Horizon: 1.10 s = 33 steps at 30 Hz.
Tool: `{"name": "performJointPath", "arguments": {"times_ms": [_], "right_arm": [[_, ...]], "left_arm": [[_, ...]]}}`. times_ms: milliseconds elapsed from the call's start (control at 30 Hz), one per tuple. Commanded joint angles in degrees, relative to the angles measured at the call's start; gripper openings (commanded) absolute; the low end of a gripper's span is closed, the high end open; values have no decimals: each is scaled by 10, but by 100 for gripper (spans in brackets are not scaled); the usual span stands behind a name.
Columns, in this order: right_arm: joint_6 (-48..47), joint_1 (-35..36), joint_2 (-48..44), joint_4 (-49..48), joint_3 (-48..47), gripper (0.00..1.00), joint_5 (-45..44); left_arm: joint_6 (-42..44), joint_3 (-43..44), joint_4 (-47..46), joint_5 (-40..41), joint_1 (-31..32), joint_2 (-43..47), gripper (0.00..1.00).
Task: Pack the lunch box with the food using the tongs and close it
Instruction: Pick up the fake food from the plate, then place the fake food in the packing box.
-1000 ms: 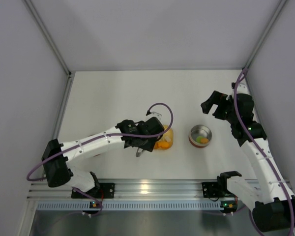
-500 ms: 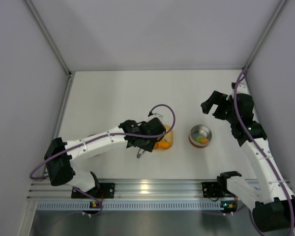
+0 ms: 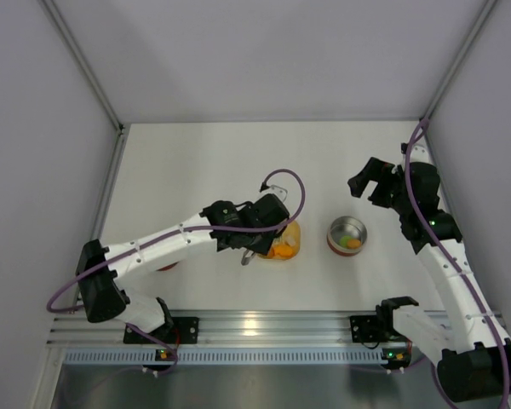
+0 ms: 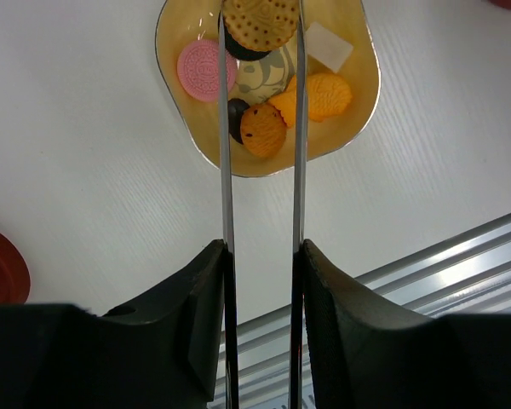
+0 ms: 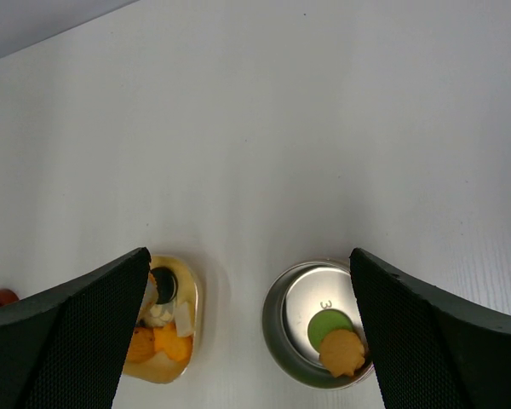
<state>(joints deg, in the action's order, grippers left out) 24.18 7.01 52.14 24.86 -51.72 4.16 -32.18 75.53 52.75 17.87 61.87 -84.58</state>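
Note:
My left gripper (image 4: 261, 249) (image 3: 257, 223) is shut on the silver tongs (image 4: 224, 170), squeezing their two arms. The tong tips pinch a tan biscuit (image 4: 260, 20) over the yellow dish (image 4: 177, 119) (image 3: 291, 244). More food lies in the dish: a pink piece (image 4: 203, 70), orange pieces (image 4: 263, 130) and a white piece (image 4: 328, 47). The lunch box (image 3: 347, 233) (image 5: 283, 336) stands to the right, holding a green piece (image 5: 327, 326) and an orange piece (image 5: 342, 352). My right gripper (image 3: 368, 181) (image 5: 249, 254) hovers open, beyond and above the lunch box. The red lid (image 4: 0, 266) lies left of the dish.
The aluminium rail (image 3: 264, 324) runs along the near table edge, close behind the tongs' joined end. Grey walls (image 3: 34, 128) close in the left, back and right sides. The purple cable (image 3: 285, 183) loops over my left wrist.
My left gripper has squeezed the tongs narrower and shifted slightly right and farther over the dish. The right arm has not moved.

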Motion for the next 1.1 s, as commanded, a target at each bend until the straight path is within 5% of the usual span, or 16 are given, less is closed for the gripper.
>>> {"name": "performJointPath", "arguments": {"times_ms": [0,633,1067], "right_arm": [[-5,-1,-13,-10,-12,99,-6],[-19,-1,-25,21,-36,100,-36],[-22,-1,-23,22,-36,99,-38]], "left_arm": [[16,37,0,2,2,27,36],[77,179,-110,-117,29,-102,36],[92,197,-149,-143,36,-164,39]]}}
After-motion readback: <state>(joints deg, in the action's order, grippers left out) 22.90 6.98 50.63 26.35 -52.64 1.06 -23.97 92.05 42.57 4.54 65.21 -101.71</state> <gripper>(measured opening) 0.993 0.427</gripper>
